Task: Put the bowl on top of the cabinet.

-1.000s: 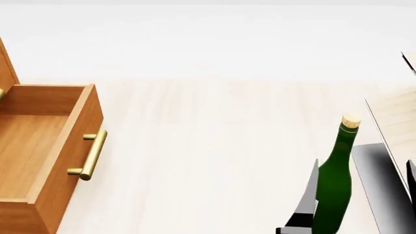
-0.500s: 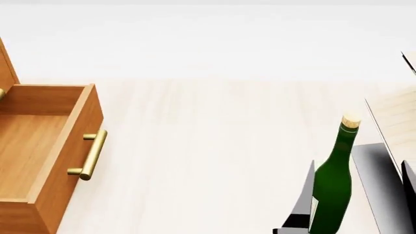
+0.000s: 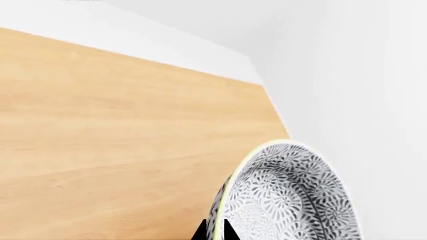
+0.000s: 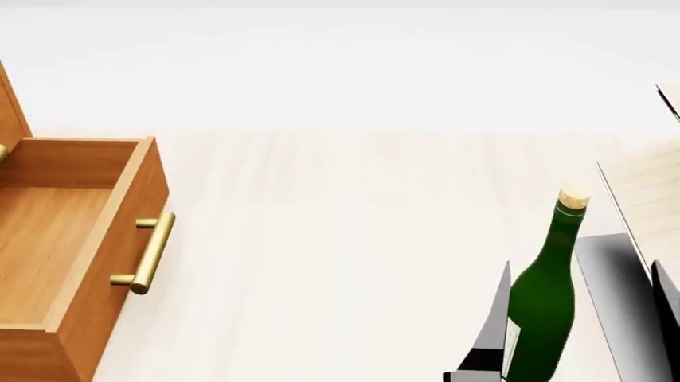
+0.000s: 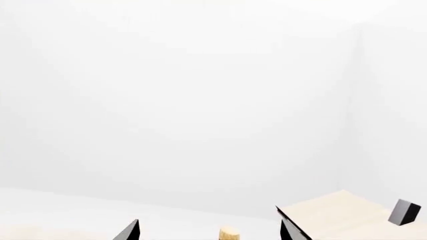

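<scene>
While the left pincer pinches the rim of the bowl at the lower right of the left wrist frame, orange-brown wood fills the frame behind. At the head frame's left edge the cabinet shows an open drawer. The right pincer stands spread short of the green bottle on the bench at lower right.

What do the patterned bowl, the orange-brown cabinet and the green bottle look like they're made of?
The bowl looks like glazed ceramic: white with a fine grey floral print. The cabinet looks like wood with a smooth finish: orange-brown with faint grain, and its bar handle looks like brass-coloured metal. The green bottle looks like glossy dark glass with a pale cork-like stopper. These are renders, so it's only the look.
</scene>
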